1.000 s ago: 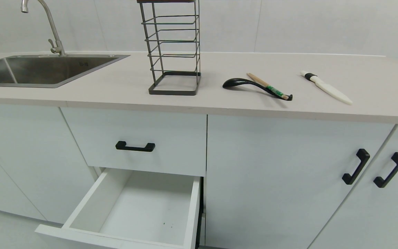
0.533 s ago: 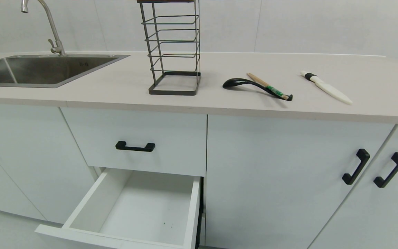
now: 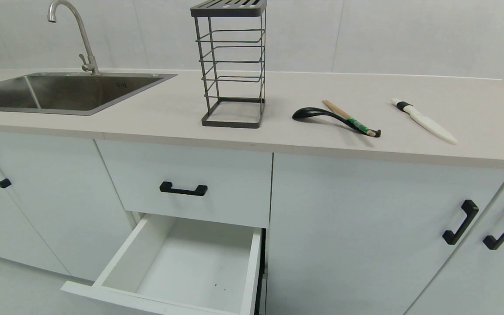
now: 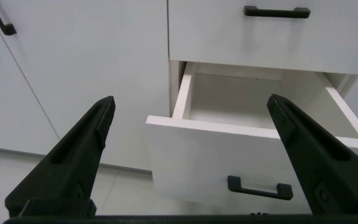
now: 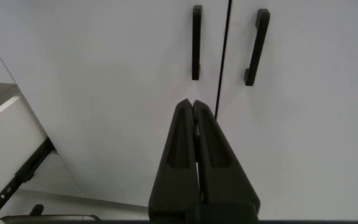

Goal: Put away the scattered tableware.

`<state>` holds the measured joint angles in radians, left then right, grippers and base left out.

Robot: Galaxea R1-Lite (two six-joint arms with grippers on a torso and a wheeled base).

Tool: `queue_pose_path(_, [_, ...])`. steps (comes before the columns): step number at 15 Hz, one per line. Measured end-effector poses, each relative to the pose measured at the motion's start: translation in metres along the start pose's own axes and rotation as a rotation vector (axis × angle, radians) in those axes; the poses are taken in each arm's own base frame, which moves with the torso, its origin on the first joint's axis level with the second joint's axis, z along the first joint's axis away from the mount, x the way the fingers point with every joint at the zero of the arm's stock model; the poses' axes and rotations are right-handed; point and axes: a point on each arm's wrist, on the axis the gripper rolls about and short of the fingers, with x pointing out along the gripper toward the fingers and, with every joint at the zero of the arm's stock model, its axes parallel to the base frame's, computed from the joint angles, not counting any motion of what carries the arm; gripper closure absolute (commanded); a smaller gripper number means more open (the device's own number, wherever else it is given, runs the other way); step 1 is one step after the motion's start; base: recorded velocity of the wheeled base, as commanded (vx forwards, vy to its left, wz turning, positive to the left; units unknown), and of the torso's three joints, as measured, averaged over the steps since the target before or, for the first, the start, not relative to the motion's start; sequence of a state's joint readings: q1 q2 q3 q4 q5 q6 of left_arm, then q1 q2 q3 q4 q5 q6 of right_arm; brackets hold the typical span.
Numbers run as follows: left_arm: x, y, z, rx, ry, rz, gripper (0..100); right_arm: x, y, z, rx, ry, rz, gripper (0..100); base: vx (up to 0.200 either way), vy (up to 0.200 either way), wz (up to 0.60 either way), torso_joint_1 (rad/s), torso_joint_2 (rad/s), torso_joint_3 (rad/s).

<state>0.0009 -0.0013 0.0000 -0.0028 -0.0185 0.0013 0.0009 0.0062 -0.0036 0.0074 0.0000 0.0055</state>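
Only the head camera shifted; ladle (image 3: pixel 336 120), chopsticks (image 3: pixel 347 117) and knife (image 3: pixel 425 121) lie unmoved near the counter's (image 3: pixel 147 113) front edge. Left gripper (image 4: pixel 190 101) spread apart before the open drawer (image 4: pixel 185 134); right gripper (image 5: pixel 192 106) pressed together

the sink (image 3: pixel 81 87) runs off my head view's left edge, and the open drawer (image 3: pixel 118 258) loses its front panel at the bottom edge. the chopsticks (image 3: pixel 338 111) are too thin to count; whether they lie over or behind the handle of the black ladle (image 3: pixel 311 114), i can't tell.
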Motion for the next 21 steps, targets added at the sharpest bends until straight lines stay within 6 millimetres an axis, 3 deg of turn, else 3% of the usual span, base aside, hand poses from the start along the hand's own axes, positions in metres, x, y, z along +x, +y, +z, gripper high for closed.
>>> queue_pose_path(10, [0.0000,0.0000,0.0001,-0.004,-0.001,0.003,0,0.0000,-0.0001,-0.0002,0.001,0.001,-0.001,100,0.000,0.000,0.00,0.042,-0.03,-0.033])
queue_pose_path(21, [0.0000,0.0000,0.0002,-0.004,-0.001,0.002,0,0.0001,0.0000,-0.0001,0.001,0.000,-0.001,100,0.000,0.000,0.00,0.207,-0.50,-0.236])
